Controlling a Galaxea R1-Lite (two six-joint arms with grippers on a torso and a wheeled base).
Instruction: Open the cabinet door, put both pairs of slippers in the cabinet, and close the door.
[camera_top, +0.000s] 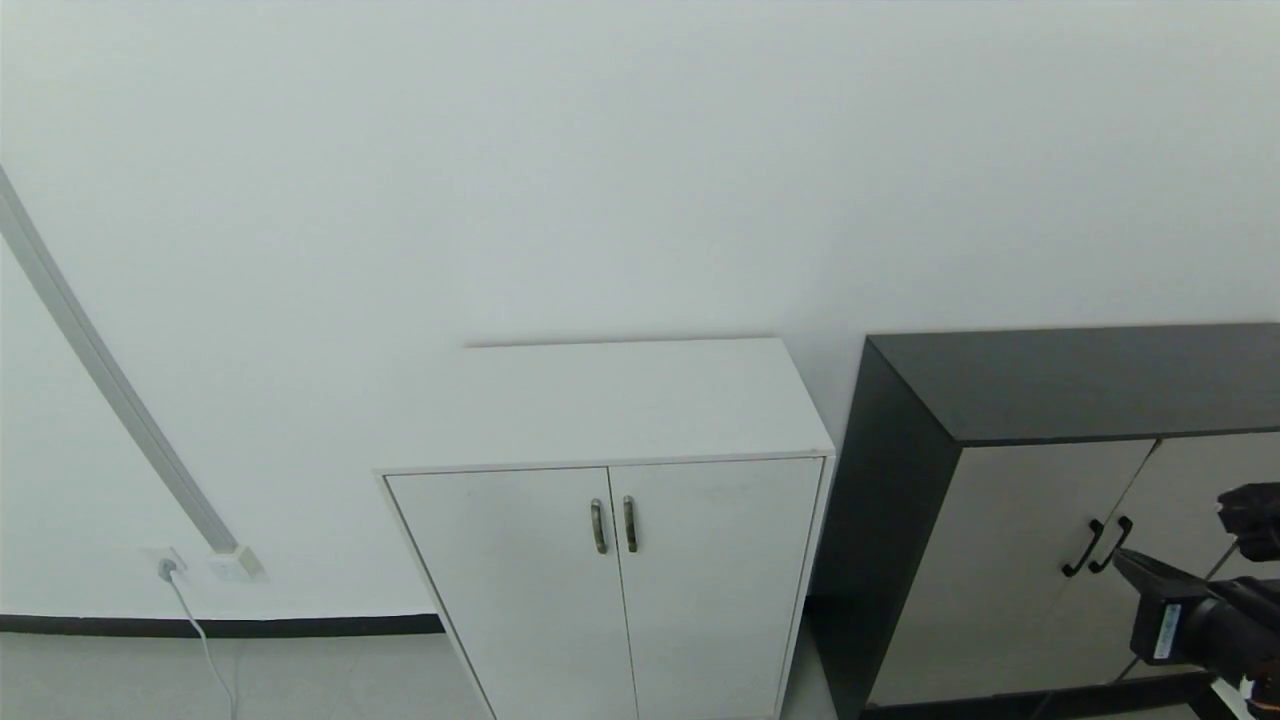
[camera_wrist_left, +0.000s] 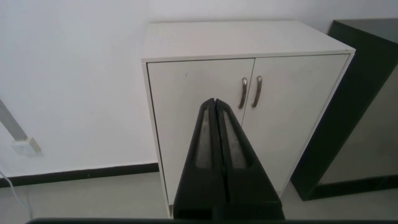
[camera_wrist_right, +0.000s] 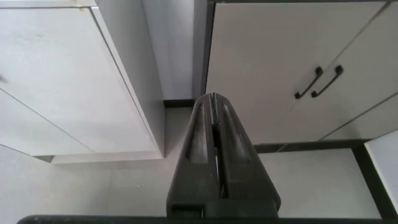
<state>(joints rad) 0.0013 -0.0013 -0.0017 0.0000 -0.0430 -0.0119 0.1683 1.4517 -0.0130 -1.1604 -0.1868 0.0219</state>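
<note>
White cabinet (camera_top: 610, 400) stood against the wall (camera_top: 640, 150), both doors (camera_top: 510, 590) shut, paired handles (camera_top: 614, 525) at the centre seam, dark cabinet (camera_top: 1000, 480) just beside it, left gripper (camera_wrist_left: 214, 102) pinched closed facing the doors, right gripper (camera_wrist_right: 213, 98) likewise closed, facing the gap between the cabinets.

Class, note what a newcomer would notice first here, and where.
The white two-door cabinet with metal handles stands closed against the wall, centre. A black cabinet with grey doors sits close on its right. The left gripper and right gripper, both shut, point toward them.
</note>
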